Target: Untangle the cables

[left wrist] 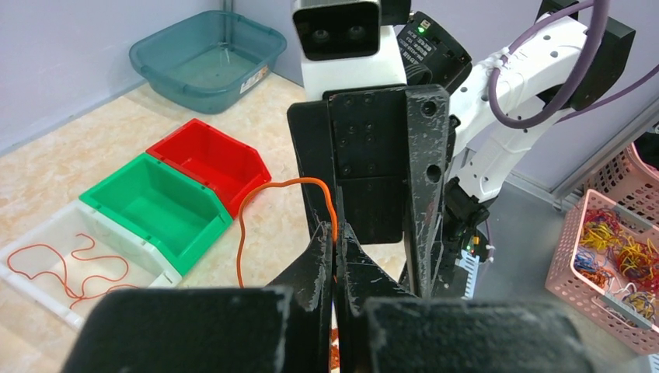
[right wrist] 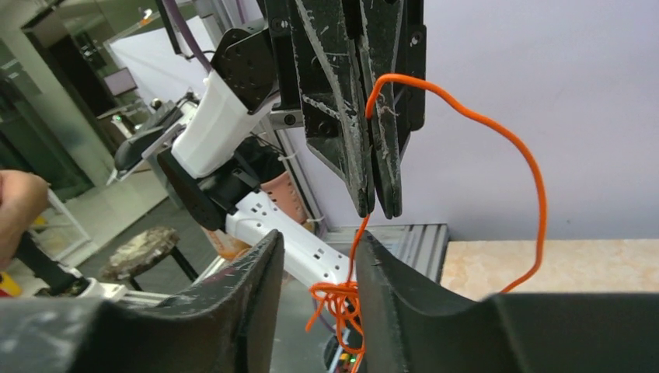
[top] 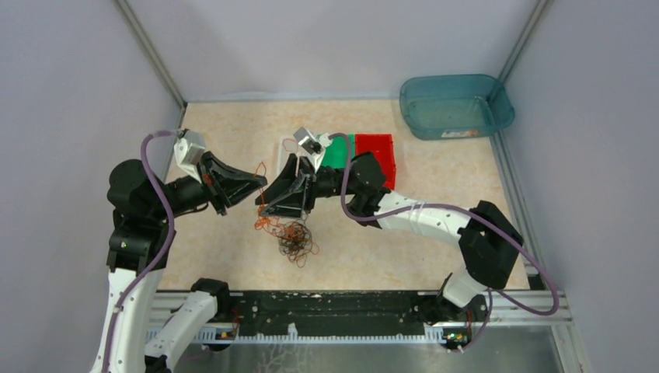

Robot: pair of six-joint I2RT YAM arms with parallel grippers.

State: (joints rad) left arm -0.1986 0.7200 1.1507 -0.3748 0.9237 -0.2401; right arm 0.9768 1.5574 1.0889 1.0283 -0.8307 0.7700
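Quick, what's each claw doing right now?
Left gripper: closed, pinching an orange cable.
Right gripper: open, the cable hanging between its jaws.

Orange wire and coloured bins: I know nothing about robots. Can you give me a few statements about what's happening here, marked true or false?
1. The left gripper is shut on a thin orange wire. True.
2. The right gripper is clamped tight. False: its fingers stand apart, with the wire hanging between them.
3. The green plastic bin is full of wires. False: it looks empty; the clear white bin beside it holds a loose orange wire.
4. A tangle of orange and dark wires lies on the marbled table. True.
5. The teal plastic tub holds that tangle. False: the tub looks empty.
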